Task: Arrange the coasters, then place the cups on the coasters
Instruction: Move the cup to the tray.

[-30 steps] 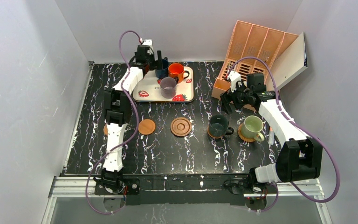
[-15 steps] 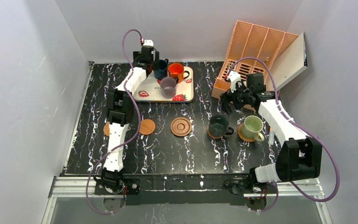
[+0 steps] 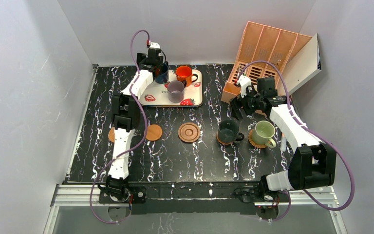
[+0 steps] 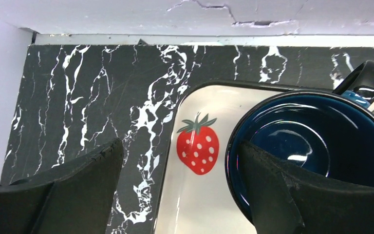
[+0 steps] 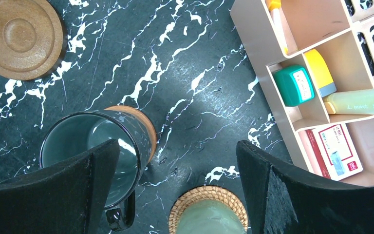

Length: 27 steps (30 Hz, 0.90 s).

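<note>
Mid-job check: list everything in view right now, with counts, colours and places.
Cups on tray: three; navy cup, orange-red cup, mauve cup; back left.
Cups on coasters: two; dark grey-green cup, pale green cup; right of centre.
Covered coasters: two; terracotta coaster, wicker coaster.
Bare coasters: three, orange-brown; ringed coaster, smooth coaster, edge coaster partly behind left arm.
Tray: one, white, strawberry print.
Organizer: one, peach, back right.
Table: one, black marble.
Left gripper: open, straddling navy cup's rim.
Right gripper: open, near dark grey-green cup.

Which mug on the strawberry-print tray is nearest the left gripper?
The navy blue ceramic mug, at the white tray's back-left corner: the left gripper straddles its rim. The orange-red mug and mauve-purple mug stand farther right.
</note>
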{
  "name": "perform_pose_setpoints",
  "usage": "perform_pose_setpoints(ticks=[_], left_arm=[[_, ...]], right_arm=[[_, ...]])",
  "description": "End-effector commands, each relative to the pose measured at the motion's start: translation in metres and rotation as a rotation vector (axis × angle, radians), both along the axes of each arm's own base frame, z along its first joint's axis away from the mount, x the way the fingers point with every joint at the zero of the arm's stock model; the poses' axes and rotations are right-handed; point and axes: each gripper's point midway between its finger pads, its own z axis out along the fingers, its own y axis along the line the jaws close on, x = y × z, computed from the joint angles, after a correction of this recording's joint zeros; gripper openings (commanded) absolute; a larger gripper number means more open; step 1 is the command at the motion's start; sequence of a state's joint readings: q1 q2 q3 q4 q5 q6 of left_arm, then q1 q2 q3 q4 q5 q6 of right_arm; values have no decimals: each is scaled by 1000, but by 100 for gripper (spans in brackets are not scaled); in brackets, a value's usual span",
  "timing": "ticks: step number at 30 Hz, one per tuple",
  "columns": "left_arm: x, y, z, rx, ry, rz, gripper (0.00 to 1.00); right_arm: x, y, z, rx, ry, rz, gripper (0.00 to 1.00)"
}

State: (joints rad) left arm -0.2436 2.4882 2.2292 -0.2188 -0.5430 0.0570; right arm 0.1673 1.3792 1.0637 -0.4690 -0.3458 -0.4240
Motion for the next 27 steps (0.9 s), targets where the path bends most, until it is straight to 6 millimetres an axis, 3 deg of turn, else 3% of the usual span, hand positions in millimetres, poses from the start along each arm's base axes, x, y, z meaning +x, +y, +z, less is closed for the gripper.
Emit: perform_pose_setpoints(ticks=[1,6,13,22,27], left_arm=[[-20,25,28,77,24,47,85],[-44,24,33,69,77,3,85],[-69,24,58,48,80,-35,85],[-110,38,33,54,234,-81,85],[-121,52,42,52,242,-86,85]], right_arm=[[0,4,4,0,-29,28,99],[-2,6,6,3,-34,37,99],[-4,10,11,17,-44,50,99],[-6,13,12,27,-37,60,99],[-7,14,13,31,-39,65,99]])
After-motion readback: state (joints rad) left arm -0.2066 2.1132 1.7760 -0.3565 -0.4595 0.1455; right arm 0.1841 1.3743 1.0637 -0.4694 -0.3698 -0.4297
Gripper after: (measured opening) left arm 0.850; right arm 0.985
